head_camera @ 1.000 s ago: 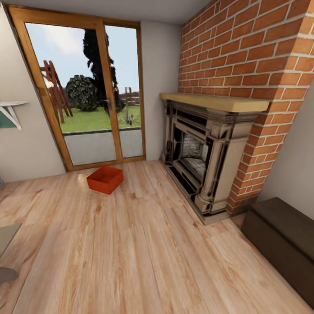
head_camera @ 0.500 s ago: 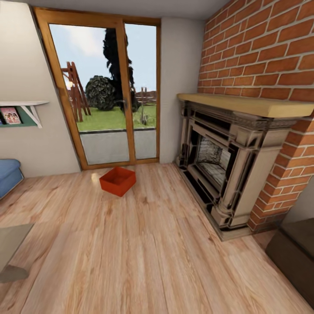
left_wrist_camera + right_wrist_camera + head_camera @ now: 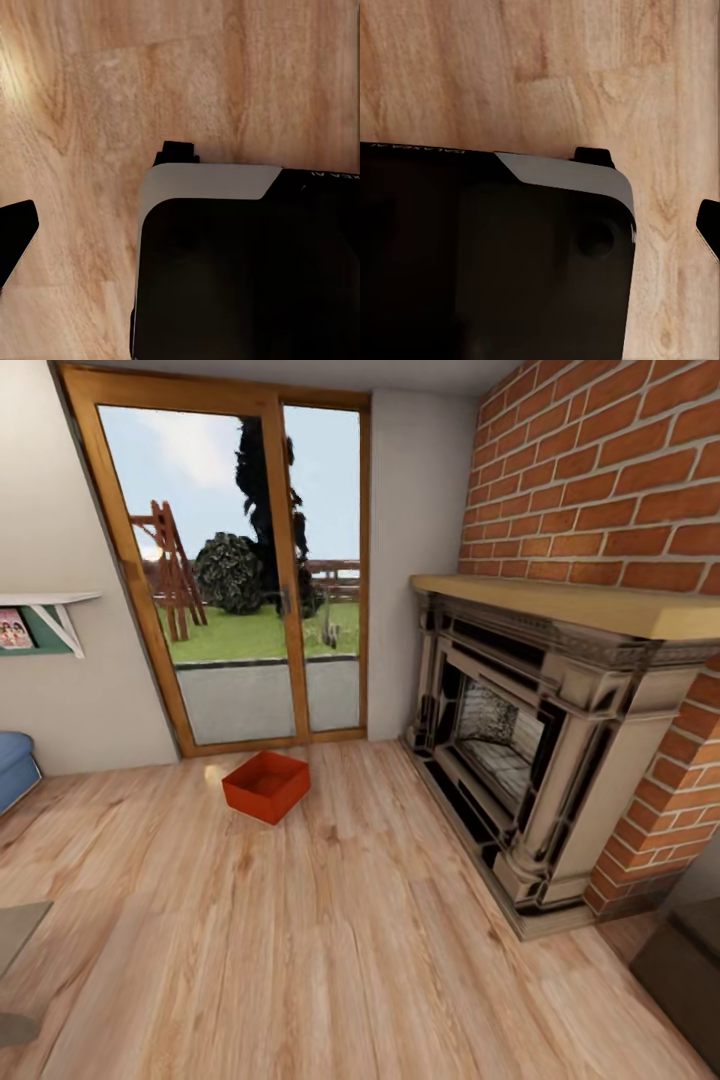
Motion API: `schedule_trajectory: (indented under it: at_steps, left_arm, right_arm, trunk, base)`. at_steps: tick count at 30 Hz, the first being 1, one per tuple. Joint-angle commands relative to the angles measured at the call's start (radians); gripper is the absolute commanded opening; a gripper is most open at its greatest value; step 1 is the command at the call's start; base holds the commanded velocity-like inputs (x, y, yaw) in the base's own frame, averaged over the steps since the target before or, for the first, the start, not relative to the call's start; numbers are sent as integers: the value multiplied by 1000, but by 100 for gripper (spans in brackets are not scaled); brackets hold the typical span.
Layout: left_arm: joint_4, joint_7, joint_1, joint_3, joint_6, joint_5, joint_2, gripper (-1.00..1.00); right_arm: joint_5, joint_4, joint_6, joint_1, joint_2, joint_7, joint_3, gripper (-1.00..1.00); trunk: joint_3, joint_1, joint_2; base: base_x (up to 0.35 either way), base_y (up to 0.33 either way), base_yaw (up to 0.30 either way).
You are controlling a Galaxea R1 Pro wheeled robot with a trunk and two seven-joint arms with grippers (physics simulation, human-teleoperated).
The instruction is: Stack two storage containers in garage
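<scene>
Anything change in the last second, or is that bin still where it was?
Only the camera moved: the head view swung left and edged closer. The storage container sits untouched on the wood floor by the glass door; the fireplace is likewise unmoved.

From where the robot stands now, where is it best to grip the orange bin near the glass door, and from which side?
Probably by its rim: the storage container sits open-topped on the wood floor, turned corner-on to the robot. Coming from above, a pincer could close over one straight upper wall, or one on each of two opposite walls.
</scene>
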Motion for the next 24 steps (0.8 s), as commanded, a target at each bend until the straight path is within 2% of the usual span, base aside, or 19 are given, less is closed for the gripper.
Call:
schedule_trajectory:
  at_steps: [1, 24]
  left_arm:
    - [0, 1, -1, 2, 4, 6, 0, 100]
    - [0, 1, -1, 2, 3, 6, 0, 100]
  right_arm:
    - [-8, 2, -5, -1, 0, -2, 8, 100]
    - [-8, 2, -5, -1, 1, -2, 8, 100]
  trunk:
    - [-1, 1, -1]
    - [0, 1, -1]
  base:
    - [324, 0, 0]
    - [324, 0, 0]
